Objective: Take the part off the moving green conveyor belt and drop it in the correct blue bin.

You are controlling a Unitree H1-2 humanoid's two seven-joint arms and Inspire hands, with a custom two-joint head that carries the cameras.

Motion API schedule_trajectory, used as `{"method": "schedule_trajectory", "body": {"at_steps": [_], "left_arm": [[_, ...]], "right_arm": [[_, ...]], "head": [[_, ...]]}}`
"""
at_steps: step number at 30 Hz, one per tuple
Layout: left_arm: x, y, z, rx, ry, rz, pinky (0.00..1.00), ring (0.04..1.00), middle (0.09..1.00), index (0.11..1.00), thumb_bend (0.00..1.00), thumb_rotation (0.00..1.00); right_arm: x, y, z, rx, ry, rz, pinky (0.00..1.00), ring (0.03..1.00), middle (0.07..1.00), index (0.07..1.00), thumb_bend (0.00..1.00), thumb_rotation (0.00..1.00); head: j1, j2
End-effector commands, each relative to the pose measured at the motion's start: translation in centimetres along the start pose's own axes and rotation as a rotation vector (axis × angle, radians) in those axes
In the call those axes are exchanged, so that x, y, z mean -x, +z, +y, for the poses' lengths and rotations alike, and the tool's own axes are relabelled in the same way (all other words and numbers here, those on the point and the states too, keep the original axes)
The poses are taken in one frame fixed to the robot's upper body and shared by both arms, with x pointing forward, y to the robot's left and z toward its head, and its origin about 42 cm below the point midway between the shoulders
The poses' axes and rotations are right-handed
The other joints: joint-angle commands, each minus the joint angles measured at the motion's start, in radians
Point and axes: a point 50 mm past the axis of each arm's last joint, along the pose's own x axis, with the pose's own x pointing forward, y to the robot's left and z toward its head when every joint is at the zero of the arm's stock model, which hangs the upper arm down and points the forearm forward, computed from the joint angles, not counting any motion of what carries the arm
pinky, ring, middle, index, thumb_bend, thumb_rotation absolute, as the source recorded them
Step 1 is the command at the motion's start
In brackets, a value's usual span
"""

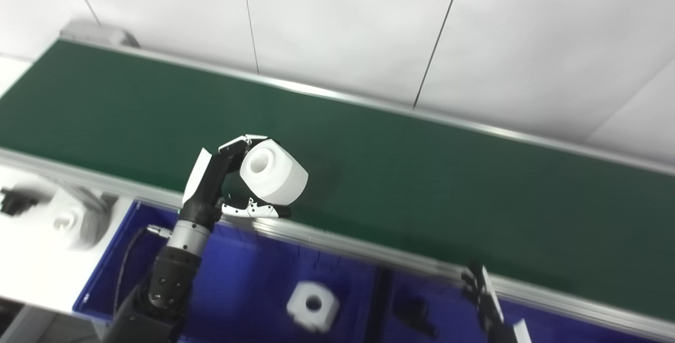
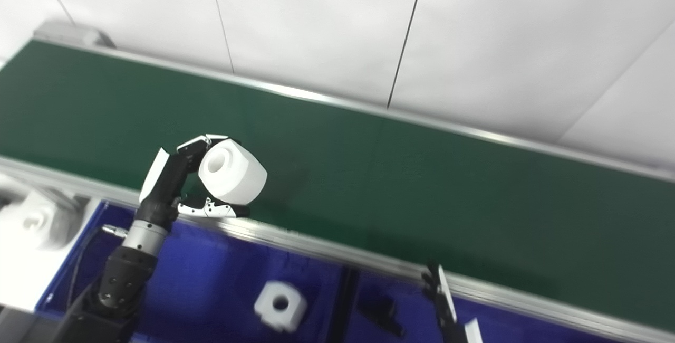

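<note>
- Nearest, along the bottom edge, sits the blue bin [image 1: 237, 274], its floor already holding one white blocky part with a hole [image 1: 312, 306]; the neighbouring blue bin [image 1: 437, 301] to the right holds a small dark piece [image 1: 416, 314] (too blurred to name).
- The right hand [image 1: 488, 301] shows only as a dark sliver at the bottom edge, near the conveyor's front rail; whether its fingers are spread or closed cannot be told.
- To the far left, on a pale surface beside the bin, lies another white part [image 1: 68, 221], smeared by blur.
- Above the bin's far edge, the left hand [image 1: 221, 179] is clamped on the white cylindrical part [image 1: 274, 171], fingers over the top and thumb beneath, holding it clear of the belt, just over the front rail [image 1: 343, 245].
- The part looks like rigid moulded or printed plastic, probably light for its bulk; its smooth curved wall may be slippery, so a hold across the barrel, as now, seems sound.
- Its long axis runs with the bore: the holed end faces up and left toward the camera, the closed-looking end points down and right, over the belt.
- Beyond lies the green conveyor belt [image 1: 422, 174], bare in view, then the white wall [image 1: 343, 21].
</note>
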Motion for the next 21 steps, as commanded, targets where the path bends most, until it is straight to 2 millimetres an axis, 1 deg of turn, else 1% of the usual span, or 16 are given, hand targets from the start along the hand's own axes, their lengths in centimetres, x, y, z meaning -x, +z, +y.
{"method": "schedule_trajectory", "body": {"at_steps": [1,2,3,4,7,9,10,12,13,15,18,21], "left_arm": [[0.7,1.2,0.3,-0.041,-0.056,-0.092,0.38,0.479,0.516,0.490,0.48,0.00],[1.2,1.1,0.2,-0.048,-0.073,-0.089,0.47,0.484,0.511,0.481,0.49,0.00],[1.7,1.0,0.1,-0.056,-0.105,-0.085,0.52,0.489,0.509,0.477,0.50,0.00],[2.2,0.9,0.0,-0.059,-0.141,-0.084,0.53,0.491,0.508,0.475,0.50,0.00],[3.6,0.6,-0.2,-0.086,-0.231,-0.065,0.52,0.477,0.506,0.480,0.50,0.00],[4.1,0.7,-0.3,-0.096,-0.274,-0.057,0.54,0.488,0.509,0.471,0.50,0.00],[4.5,0.7,-0.4,-0.124,-0.322,-0.054,0.55,0.489,0.509,0.470,0.50,0.00],[5.0,0.6,-0.5,-0.172,-0.395,-0.053,0.57,0.496,0.512,0.466,0.50,0.00],[5.2,0.6,-0.6,-0.199,-0.430,-0.047,0.55,0.488,0.512,0.468,0.50,0.00],[5.4,0.5,-0.8,-0.225,-0.463,-0.041,0.55,0.486,0.513,0.469,0.50,0.00],[5.6,0.3,-1.3,-0.237,-0.520,-0.037,0.54,0.477,0.514,0.473,0.50,0.00],[5.5,0.2,-1.9,-0.299,-0.587,0.022,0.55,0.479,0.512,0.475,0.50,0.00]], "right_arm": [[0.0,1.0,-0.6,0.007,-0.015,-0.031,0.87,0.928,0.965,0.984,0.85,0.27],[-0.1,1.1,-0.6,0.010,-0.016,-0.032,0.86,0.925,0.962,0.982,0.86,0.26],[-0.1,1.2,-0.7,0.007,-0.015,-0.031,0.86,0.923,0.962,0.981,0.86,0.26],[-0.2,1.4,-0.8,0.001,-0.012,-0.031,0.85,0.922,0.963,0.981,0.85,0.25],[-0.5,1.9,-1.1,0.016,-0.009,-0.033,0.87,0.931,0.971,0.982,0.85,0.24],[-0.6,2.1,-1.2,0.025,-0.008,-0.030,0.87,0.929,0.968,0.981,0.85,0.24],[-0.7,2.2,-1.2,0.028,-0.007,-0.031,0.87,0.929,0.968,0.981,0.85,0.24],[-0.8,2.4,-1.3,0.030,-0.007,-0.029,0.87,0.928,0.963,0.981,0.85,0.24],[-0.8,2.5,-1.4,0.031,-0.006,-0.027,0.85,0.920,0.962,0.979,0.86,0.24],[-0.8,2.5,-1.5,0.029,-0.003,-0.023,0.83,0.913,0.960,0.979,0.86,0.25],[-0.9,2.5,-1.7,0.020,0.006,-0.018,0.86,0.918,0.957,0.979,0.86,0.24],[-1.0,2.3,-1.9,0.005,0.019,-0.018,0.89,0.931,0.962,0.980,0.86,0.23]], "head": [[0.001,0.019],[0.001,0.019],[-0.003,0.038],[-0.005,0.046],[-0.003,0.063],[-0.002,0.070],[-0.001,0.077],[-0.001,0.077],[0.003,0.080],[0.011,0.079],[0.025,0.080],[0.042,0.080]]}}
